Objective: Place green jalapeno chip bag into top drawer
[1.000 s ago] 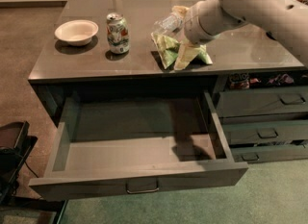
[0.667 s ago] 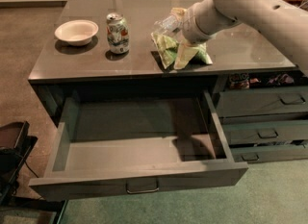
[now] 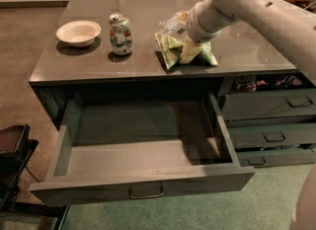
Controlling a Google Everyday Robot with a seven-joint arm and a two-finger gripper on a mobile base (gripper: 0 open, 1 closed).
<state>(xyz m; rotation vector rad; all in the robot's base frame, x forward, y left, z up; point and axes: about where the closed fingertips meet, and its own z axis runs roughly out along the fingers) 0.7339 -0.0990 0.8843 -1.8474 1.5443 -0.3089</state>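
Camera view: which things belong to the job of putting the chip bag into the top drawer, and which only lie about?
Job: green jalapeno chip bag on the counter; open top drawer; gripper, at the bag.
Lying about: white bowl; soda can; narrower drawers.

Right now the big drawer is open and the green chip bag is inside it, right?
Not quite. The top drawer is open, but the green chip bag lies on the countertop, not inside it. The camera view shows this, with the gripper down at the bag.
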